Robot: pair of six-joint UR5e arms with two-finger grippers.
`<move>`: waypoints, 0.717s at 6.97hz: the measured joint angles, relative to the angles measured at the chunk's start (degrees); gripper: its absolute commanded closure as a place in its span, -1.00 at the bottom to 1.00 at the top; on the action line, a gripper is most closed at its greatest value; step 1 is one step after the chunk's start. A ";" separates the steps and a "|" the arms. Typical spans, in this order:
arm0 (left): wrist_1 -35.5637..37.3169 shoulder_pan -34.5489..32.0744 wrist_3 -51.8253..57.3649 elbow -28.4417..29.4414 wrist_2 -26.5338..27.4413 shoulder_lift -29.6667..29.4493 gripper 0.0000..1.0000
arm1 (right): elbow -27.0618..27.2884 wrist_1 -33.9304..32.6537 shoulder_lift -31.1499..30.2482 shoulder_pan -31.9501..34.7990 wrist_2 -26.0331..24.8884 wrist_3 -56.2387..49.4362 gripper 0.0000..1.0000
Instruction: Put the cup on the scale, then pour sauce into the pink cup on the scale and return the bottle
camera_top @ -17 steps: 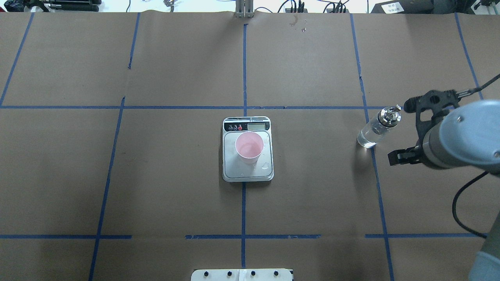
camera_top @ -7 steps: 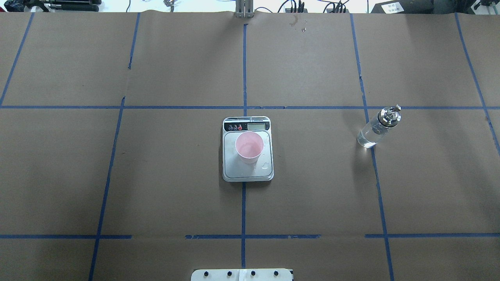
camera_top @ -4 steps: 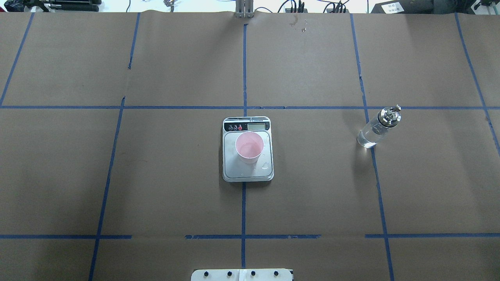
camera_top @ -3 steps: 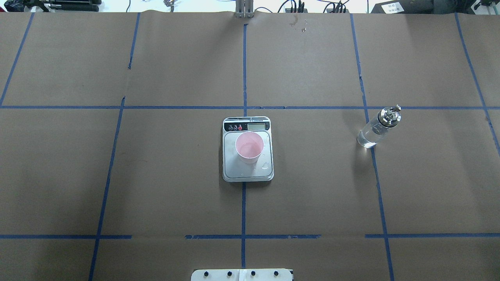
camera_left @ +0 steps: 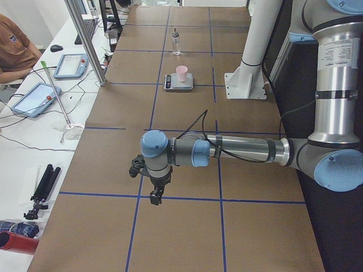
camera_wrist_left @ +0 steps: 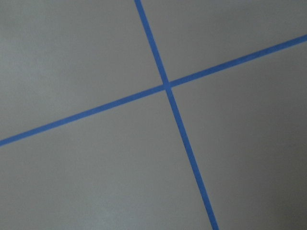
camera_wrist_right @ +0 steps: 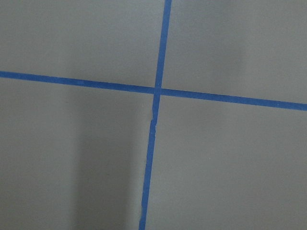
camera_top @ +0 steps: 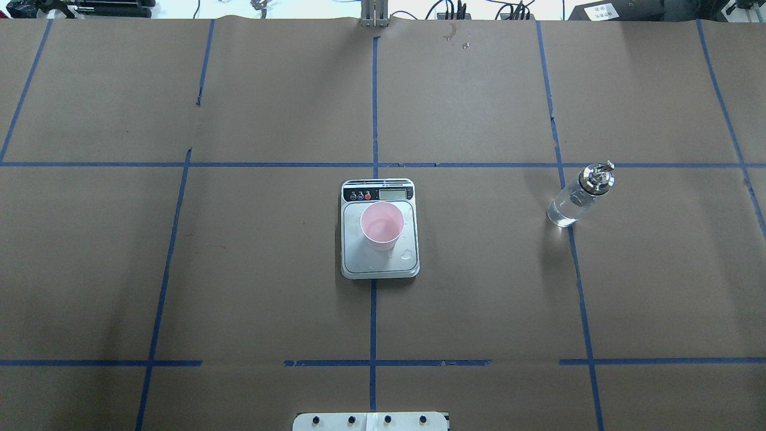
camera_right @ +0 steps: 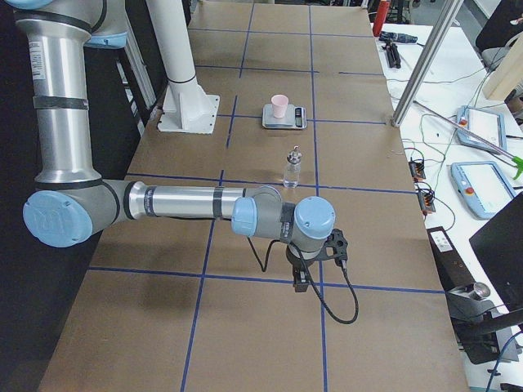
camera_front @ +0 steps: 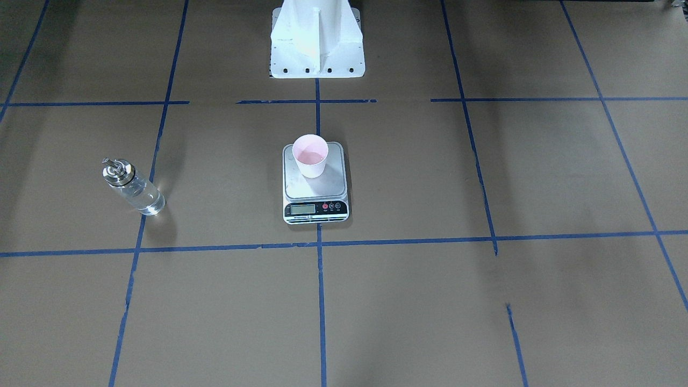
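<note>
The cup stands upright on the scale, toward the display end at 12 o'clock in the overhead view. The bottle stands upright on the desk, well apart from the scale at its 3 o'clock, with its base touching a blue tape line. Nothing holds either item.

The left arm and right arm reach out high over opposite ends of the desk, far from the scale. The left jaws and right jaws are both wide open. Both wrist cameras show bare desk and tape.

**Handling.** We judge the bottle to be stiff, smooth and breakable, and weighted by the clear sauce inside. Take hold around the mid-body of the glass, below the metal cap, and keep the spout uppermost. The paper cup is light, crushes easily and would tip at a nudge. We cannot tell whether it holds liquid. What looks like a droplet lies on the platform at the cup's 5 o'clock.

**Clearance.** Open desk surrounds the bottle on every side. The far edge, with its cables, lies at 12 o'clock. The robot pedestal sits at 6 o'clock of the scale in the overhead view.
</note>
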 measured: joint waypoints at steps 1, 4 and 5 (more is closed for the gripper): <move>-0.18 0.00 0.01 0.11 -0.02 0.64 -1.00 | 0.65 0.12 -0.02 -0.01 0.15 3.43 -1.00; -0.22 -0.21 -0.40 0.84 -1.33 1.25 -1.00 | 0.78 0.31 0.03 -0.20 0.17 6.25 -1.00; -0.27 -0.21 -1.90 1.55 -2.90 1.16 -1.00 | 0.78 0.33 0.04 -0.24 0.17 6.33 -1.00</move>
